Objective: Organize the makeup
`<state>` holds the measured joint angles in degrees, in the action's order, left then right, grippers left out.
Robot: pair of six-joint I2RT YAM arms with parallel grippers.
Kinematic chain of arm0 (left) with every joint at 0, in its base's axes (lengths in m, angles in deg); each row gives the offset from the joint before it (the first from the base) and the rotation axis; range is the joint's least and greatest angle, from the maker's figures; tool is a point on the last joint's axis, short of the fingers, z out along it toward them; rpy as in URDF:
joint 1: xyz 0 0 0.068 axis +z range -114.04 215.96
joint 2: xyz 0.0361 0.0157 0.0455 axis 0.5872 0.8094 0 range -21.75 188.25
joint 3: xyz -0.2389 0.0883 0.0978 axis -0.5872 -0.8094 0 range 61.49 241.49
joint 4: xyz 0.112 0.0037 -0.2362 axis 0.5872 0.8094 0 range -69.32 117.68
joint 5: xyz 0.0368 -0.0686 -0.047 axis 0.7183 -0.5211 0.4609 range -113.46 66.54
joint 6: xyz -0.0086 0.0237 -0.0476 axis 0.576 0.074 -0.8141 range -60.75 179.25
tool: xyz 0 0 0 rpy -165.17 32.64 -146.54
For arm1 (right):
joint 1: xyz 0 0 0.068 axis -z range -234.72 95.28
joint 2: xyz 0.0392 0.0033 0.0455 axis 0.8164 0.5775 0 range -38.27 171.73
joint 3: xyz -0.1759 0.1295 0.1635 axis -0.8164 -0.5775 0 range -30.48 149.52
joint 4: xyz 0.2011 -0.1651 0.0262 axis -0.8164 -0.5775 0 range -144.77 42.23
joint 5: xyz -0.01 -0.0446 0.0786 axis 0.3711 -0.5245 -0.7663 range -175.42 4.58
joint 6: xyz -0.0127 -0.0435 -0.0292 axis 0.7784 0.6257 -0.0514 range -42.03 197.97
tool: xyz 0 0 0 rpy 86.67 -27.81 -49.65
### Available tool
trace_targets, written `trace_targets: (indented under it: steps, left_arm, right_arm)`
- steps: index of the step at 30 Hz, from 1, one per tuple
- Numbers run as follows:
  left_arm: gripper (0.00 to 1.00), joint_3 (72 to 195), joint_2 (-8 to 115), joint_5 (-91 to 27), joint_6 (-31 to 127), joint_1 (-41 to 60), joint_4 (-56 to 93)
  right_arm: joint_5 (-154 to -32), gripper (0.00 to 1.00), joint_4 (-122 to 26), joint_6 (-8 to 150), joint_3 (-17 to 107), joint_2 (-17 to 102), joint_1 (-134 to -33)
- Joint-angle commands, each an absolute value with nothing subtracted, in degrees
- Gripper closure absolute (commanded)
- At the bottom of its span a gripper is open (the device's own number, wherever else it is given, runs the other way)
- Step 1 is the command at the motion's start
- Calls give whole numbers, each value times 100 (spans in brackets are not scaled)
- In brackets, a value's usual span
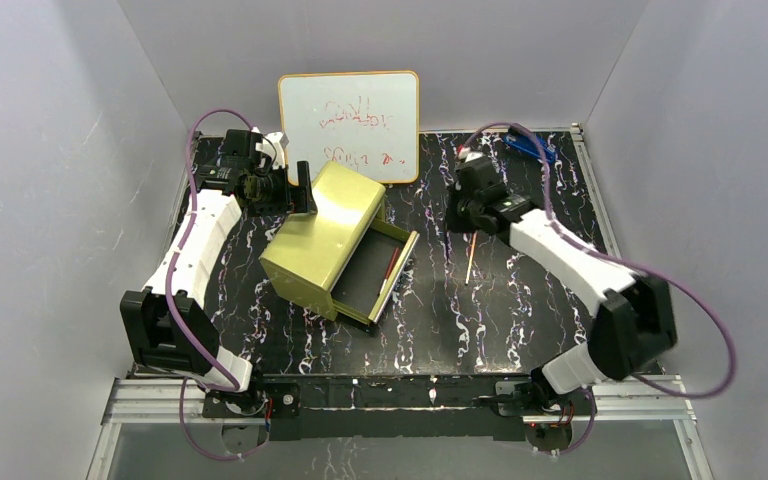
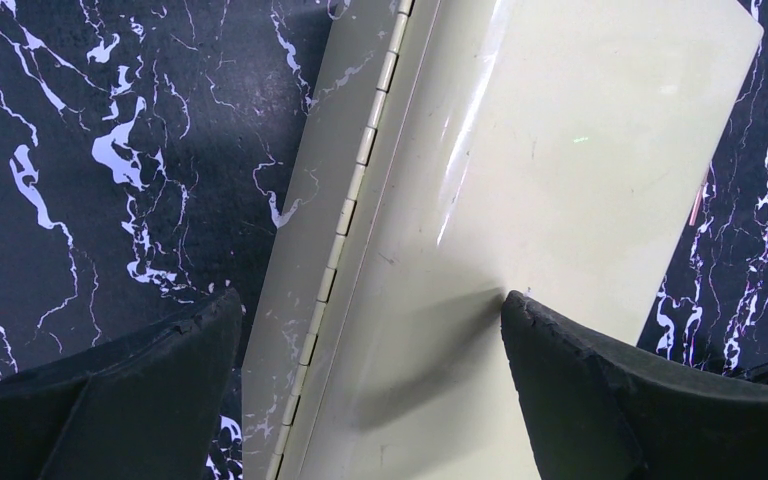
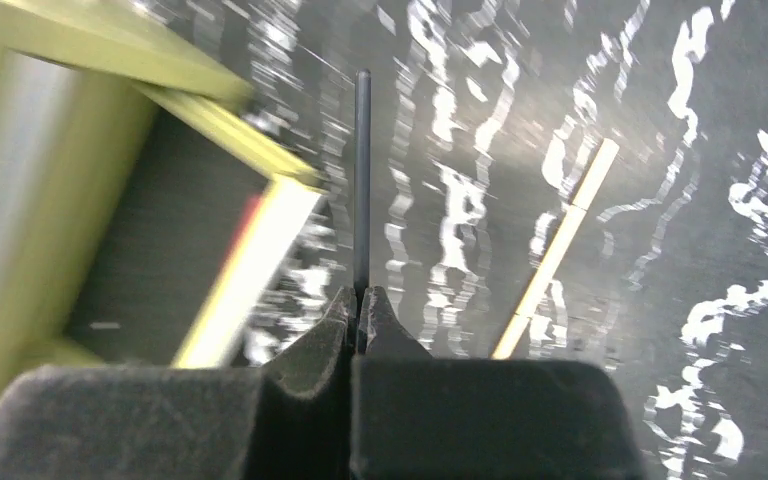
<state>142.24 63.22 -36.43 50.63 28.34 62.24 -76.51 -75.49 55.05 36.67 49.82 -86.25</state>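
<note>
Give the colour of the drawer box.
Glossy yellow-green drawer box; shows best in the top external view.

The table is black with white marble veining, smooth and slightly glossy. The yellow-green box looks like glossy painted metal, with a plain metal hinge. The finger pads, lower right, are matt, rough black foam. The thin dark stick looks smooth.

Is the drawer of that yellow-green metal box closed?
No, the dark-lined drawer stands pulled out of the yellow-green box, a thin red stick inside.
</note>
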Motion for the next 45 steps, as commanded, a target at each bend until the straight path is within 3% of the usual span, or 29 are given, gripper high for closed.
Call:
trace_targets:
  steps: [1,5,17,38,42,45]
  left_arm:
    - [2,14036,6359,-3275,5252,2867,6612]
    - [2,14037,6338,-3265,5241,2867,6618]
    - [2,14040,6261,-3238,5231,2867,6647]
    - [2,14032,6267,-3242,5249,2867,6629]
    - [2,14039,6287,-3250,5249,2867,6627]
    - [2,14052,6302,-3255,5254,2867,6630]
  right_arm:
    - [-8464,99,-7201,3998,3994,3997,-8643]
    - [-8920,99,-6891,2557,3692,3798,-8703]
    - [-7296,99,-7033,-684,3313,3895,-9819]
    - [-7574,99,-6202,-724,3857,6320,-10288]
    - [-7685,84,-6208,-524,4081,6498,-10319]
    - [-7791,63,-6093,-279,4210,6531,-10339]
